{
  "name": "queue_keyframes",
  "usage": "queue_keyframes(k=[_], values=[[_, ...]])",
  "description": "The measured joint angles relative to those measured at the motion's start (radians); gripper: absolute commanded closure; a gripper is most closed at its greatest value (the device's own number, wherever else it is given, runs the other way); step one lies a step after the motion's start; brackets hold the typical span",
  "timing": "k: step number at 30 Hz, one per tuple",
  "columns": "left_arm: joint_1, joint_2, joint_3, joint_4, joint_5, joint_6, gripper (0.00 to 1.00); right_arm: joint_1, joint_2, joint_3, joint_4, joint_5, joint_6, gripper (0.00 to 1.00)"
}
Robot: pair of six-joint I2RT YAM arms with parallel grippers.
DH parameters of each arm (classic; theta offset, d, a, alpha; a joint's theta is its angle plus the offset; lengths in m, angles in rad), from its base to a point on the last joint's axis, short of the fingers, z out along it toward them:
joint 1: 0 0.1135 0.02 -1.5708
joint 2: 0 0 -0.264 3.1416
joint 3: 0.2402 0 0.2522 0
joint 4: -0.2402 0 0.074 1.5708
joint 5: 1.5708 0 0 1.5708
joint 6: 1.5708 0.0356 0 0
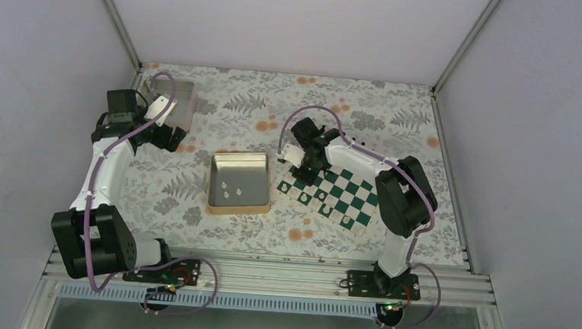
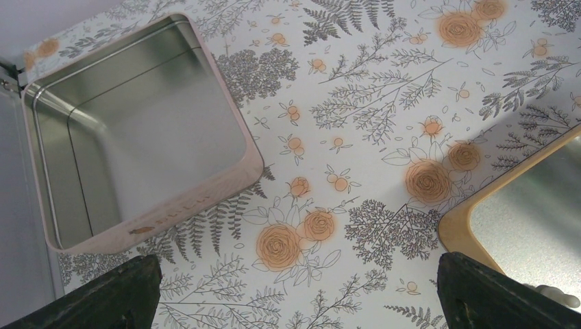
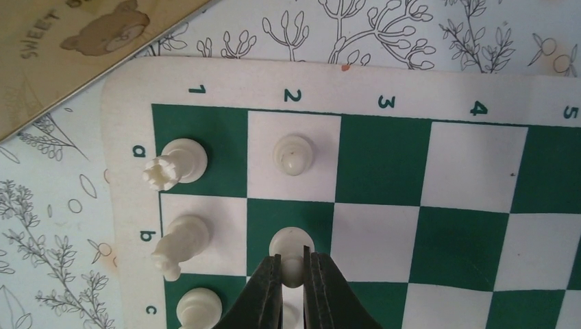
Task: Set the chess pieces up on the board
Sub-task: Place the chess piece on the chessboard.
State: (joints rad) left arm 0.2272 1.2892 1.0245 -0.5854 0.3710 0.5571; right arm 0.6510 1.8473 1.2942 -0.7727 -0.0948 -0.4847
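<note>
One pawn (image 3: 291, 244) between right jaws

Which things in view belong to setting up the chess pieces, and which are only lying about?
For the job: white chess pieces; board; right gripper, shut on a pawn; gold-rimmed tin holding spare white pieces.
Lying about: empty pinkish tin; flowered tablecloth.

Board (image 1: 347, 198) right of tin (image 1: 238, 208), tray (image 1: 190, 105) behind-left, pieces (image 3: 185, 159) on a1, a2, b1, b2, c1
</note>
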Motion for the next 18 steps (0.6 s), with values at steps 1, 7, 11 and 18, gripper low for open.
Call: queue_keyframes(k=[1,7,11,18], values=[[0.0,0.0,0.0,0.0,0.0,0.0,0.0,-0.001,0.005,0.0,0.002,0.0,0.0,0.92],[0.0,0.0,0.0,0.0,0.0,0.0,0.0,-0.013,0.031,0.0,0.005,0.008,-0.001,0.91],[0.0,0.0,0.0,0.0,0.0,0.0,0.0,-0.018,0.039,0.0,0.01,0.011,-0.002,0.9],[0.0,0.0,0.0,0.0,0.0,0.0,0.0,-0.02,0.039,-0.01,0.027,0.004,-0.002,0.9]])
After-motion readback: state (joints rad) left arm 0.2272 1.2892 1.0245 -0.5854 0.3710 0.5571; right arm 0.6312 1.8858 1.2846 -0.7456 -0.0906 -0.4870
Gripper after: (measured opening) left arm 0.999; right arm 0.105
